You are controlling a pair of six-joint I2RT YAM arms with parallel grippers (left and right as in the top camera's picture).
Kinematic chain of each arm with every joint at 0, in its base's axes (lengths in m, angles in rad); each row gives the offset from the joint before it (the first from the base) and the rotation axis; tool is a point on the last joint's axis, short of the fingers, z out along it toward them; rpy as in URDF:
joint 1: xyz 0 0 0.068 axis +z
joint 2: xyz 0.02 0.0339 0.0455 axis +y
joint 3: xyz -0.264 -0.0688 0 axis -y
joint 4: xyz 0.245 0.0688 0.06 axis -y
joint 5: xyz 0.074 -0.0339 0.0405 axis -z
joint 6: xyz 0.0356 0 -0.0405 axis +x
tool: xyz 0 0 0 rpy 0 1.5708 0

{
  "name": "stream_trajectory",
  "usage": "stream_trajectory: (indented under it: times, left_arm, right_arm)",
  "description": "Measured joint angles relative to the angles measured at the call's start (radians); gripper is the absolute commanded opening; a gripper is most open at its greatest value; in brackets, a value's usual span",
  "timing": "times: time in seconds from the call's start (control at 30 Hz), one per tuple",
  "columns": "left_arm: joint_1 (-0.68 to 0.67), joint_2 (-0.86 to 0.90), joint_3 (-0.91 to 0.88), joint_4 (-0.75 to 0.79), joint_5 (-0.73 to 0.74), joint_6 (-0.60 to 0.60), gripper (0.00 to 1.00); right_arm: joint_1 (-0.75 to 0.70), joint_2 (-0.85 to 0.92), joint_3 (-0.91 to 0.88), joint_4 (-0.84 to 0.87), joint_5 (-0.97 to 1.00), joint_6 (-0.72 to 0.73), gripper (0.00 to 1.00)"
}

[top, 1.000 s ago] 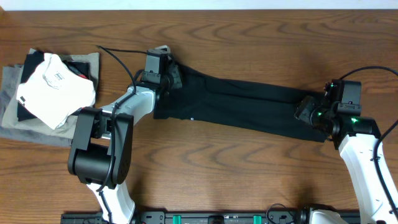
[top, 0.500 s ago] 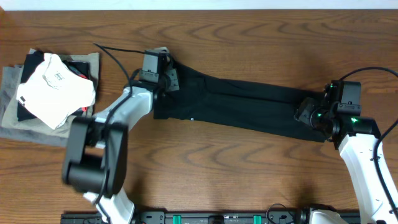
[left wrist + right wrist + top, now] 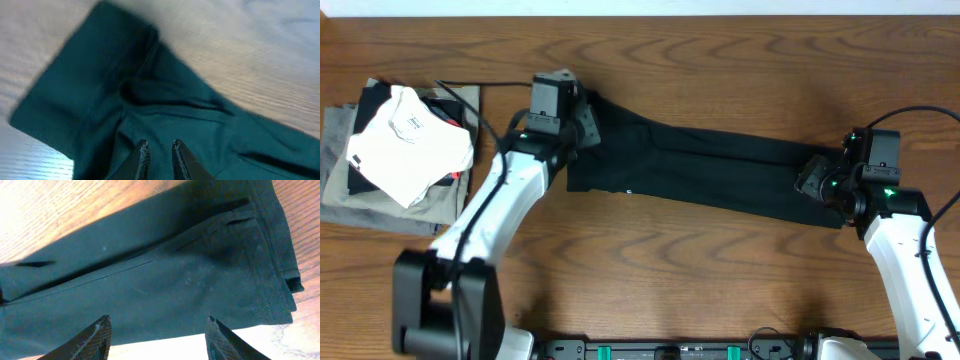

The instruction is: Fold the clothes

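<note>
The clothes (image 3: 710,165), a black T-shirt, lie folded into a long strip slanting across the table's middle. My left gripper (image 3: 582,125) hovers over the strip's left end, where the cloth is bunched. In the left wrist view its fingertips (image 3: 144,150) stand a narrow gap apart over the wrinkled cloth (image 3: 100,90), and nothing sits between them. My right gripper (image 3: 812,180) is at the strip's right end. In the right wrist view it (image 3: 159,320) stands part open above the shirt's (image 3: 150,275) near edge, holding nothing.
A pile of folded garments lies at the far left: a white one (image 3: 408,140) on top of a grey-olive one (image 3: 350,195). A black cable (image 3: 490,90) runs from the left wrist toward the pile. The table's far edge (image 3: 720,14) is well behind the shirt.
My left gripper has risen higher above the cloth and shifted a little left and away, and its arm has swung round. The right arm and the shirt have not moved.
</note>
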Motion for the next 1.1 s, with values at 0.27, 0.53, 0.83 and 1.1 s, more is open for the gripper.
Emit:
stream_trajectory:
  times: [0.27,0.53,0.83,1.1]
  left_arm:
    - [0.000,0.227,0.000,0.145,0.005,-0.104,0.09]
    - [0.000,0.266,0.000,0.323,0.005,-0.100,0.09]
    - [0.000,0.325,0.000,0.449,0.005,-0.075,0.09]
    - [0.000,0.355,0.000,0.459,0.021,-0.006,0.23]
  right_arm:
    - [0.000,0.015,0.000,0.001,0.003,0.000,0.58]
    - [0.000,0.016,0.000,-0.009,0.003,0.000,0.58]
    - [0.000,0.017,0.000,-0.008,0.003,0.000,0.58]
    - [0.000,0.018,0.000,-0.024,0.003,0.000,0.58]
